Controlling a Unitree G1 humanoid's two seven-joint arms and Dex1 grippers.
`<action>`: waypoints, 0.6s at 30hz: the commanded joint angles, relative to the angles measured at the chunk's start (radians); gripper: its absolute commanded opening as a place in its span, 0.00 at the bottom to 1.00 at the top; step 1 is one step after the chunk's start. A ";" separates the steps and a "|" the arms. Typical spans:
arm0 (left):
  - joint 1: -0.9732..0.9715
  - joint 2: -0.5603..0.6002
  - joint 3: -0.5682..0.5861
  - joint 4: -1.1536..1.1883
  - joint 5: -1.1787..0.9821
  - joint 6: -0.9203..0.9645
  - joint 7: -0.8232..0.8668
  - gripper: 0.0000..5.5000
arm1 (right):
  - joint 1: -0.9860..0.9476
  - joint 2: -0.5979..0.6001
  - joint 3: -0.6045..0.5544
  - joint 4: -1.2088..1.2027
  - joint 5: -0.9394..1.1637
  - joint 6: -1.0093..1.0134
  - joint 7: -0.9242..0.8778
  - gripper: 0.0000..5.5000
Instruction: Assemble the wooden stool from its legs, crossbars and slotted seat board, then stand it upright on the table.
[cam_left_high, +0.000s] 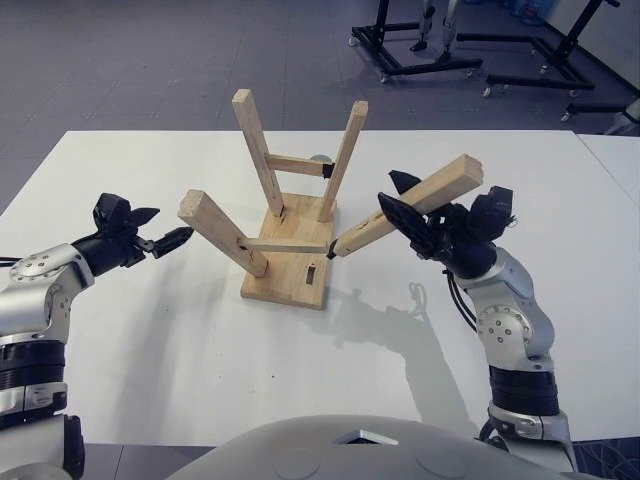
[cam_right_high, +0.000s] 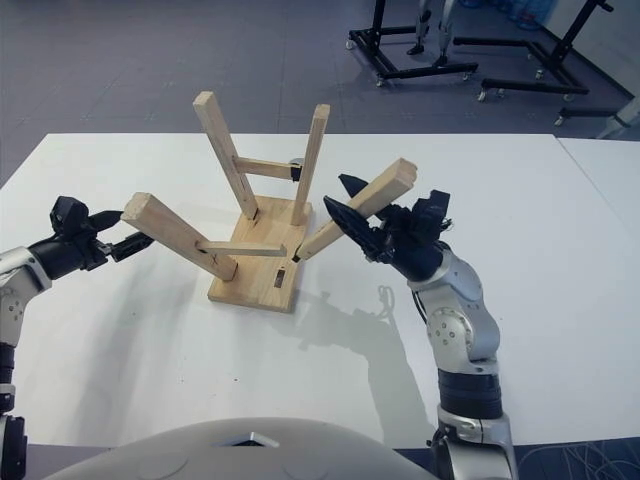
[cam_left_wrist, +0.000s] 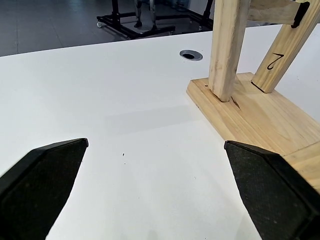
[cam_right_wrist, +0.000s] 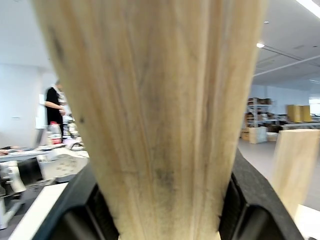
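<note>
Stool leg (cam_left_high: 455, 180) in right fingers (cam_left_high: 405, 222): tip upright, steady twin (cam_left_high: 215, 228) with wide left fingers (cam_left_high: 178, 236), press into seat board (cam_left_high: 285, 285).

Pale bare-wood stool (cam_left_high: 285, 235), matt table (cam_left_high: 150, 350)

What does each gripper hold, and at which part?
The right gripper clamps the tilted leg near its middle; the left gripper is open and holds nothing.
</note>
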 joint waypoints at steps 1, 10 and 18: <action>-0.033 0.013 -0.019 0.033 0.024 -0.017 -0.018 0.91 | 0.020 0.010 0.038 0.028 -0.026 -0.055 0.064 0.38; -0.105 0.016 -0.052 0.110 0.055 -0.046 -0.070 0.91 | 0.056 0.085 0.107 0.132 -0.123 -0.215 0.091 0.38; -0.121 0.009 -0.064 0.122 0.060 -0.050 -0.085 0.91 | 0.048 0.115 0.137 0.217 -0.143 -0.270 0.111 0.38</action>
